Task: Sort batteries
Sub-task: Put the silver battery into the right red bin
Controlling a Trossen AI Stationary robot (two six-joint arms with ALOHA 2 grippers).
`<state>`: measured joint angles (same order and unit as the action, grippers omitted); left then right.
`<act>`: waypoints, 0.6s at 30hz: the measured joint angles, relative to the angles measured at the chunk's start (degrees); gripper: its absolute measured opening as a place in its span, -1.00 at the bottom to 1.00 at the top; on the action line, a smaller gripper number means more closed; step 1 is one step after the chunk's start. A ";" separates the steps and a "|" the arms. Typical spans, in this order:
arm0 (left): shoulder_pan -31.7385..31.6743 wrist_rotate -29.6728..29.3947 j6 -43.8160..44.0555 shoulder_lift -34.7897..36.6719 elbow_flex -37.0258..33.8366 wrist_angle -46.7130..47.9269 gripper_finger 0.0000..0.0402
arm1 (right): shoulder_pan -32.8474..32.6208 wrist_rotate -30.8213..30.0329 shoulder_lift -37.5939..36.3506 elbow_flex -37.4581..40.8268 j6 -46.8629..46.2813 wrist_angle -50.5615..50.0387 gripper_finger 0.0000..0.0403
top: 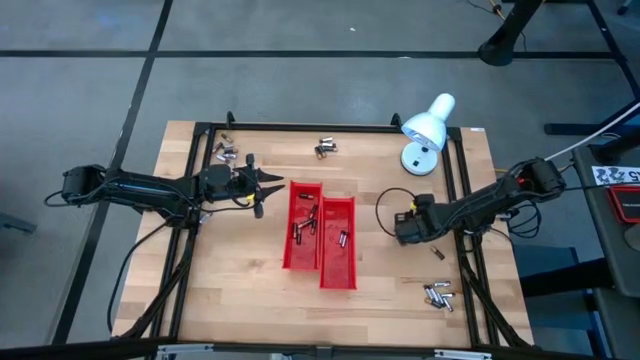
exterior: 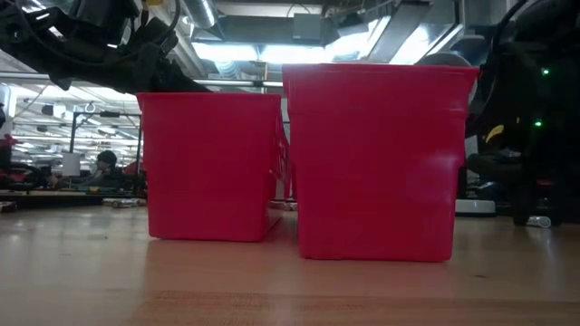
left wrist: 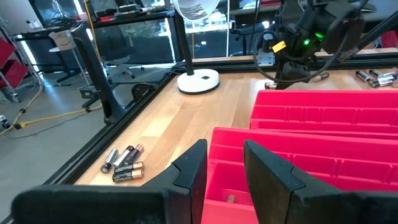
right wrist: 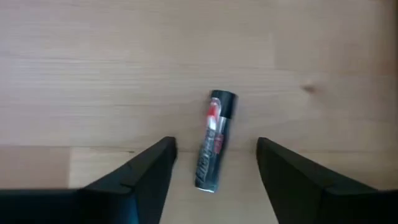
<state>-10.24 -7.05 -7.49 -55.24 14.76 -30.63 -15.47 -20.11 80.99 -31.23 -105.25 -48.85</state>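
even overhead light; ceiling glare; soft shadows; close trays (exterior: 376,163) blurred.

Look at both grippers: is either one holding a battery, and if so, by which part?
Neither. The right gripper stands open over a battery lying on the table; the left gripper, at the red tray, holds nothing between its fingers.

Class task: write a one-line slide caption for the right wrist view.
Right gripper open above the table, one battery lying between its fingers.

Right gripper (right wrist: 214,177) jaws apart; left gripper (left wrist: 224,168) jaws parted.
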 joint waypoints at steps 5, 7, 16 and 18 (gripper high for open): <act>0.02 0.00 0.00 0.00 0.00 -0.02 -0.53 | 0.03 -0.50 0.87 0.34 2.22 3.12 -0.26; 0.01 0.01 -0.02 0.01 0.00 -0.01 -0.53 | 0.04 -0.33 0.96 -0.48 4.50 3.55 -0.53; 0.02 0.02 -0.04 0.02 0.00 0.02 -0.53 | 0.11 -1.85 1.18 -6.38 12.50 5.81 -0.78; 0.02 0.02 -0.04 0.02 0.00 0.00 -0.53 | 0.07 -3.08 1.18 -8.25 14.97 6.21 -0.79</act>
<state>-10.22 -7.03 -7.53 -55.22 14.76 -30.64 -15.40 -23.19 82.17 -39.48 -90.28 -42.64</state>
